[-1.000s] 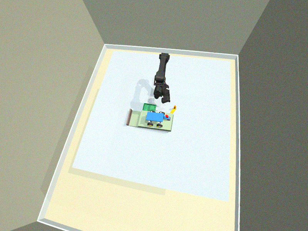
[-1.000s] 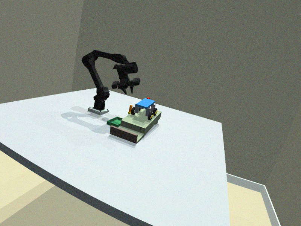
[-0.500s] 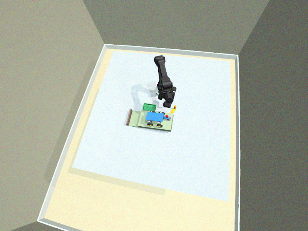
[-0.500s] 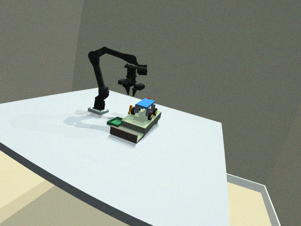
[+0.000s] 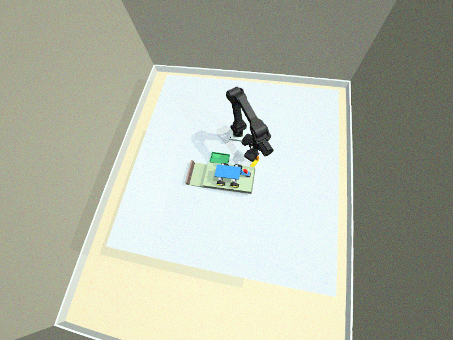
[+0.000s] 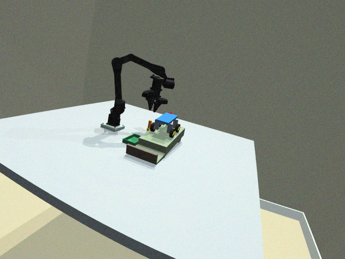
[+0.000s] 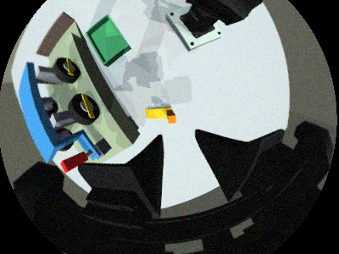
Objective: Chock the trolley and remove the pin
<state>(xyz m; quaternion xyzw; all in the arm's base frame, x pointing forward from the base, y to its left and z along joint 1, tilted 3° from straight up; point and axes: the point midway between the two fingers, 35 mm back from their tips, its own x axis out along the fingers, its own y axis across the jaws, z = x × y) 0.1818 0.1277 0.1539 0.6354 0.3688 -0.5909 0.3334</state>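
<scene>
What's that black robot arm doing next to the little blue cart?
The robot arm's hand hangs in the air, part-way open and holding nothing, above the yellow chock lying on the table beside the ramp. The blue trolley sits on the ramp with its red-headed stop pin in place. The chock is not at a wheel yet, and the green tray has nothing in it.
</scene>
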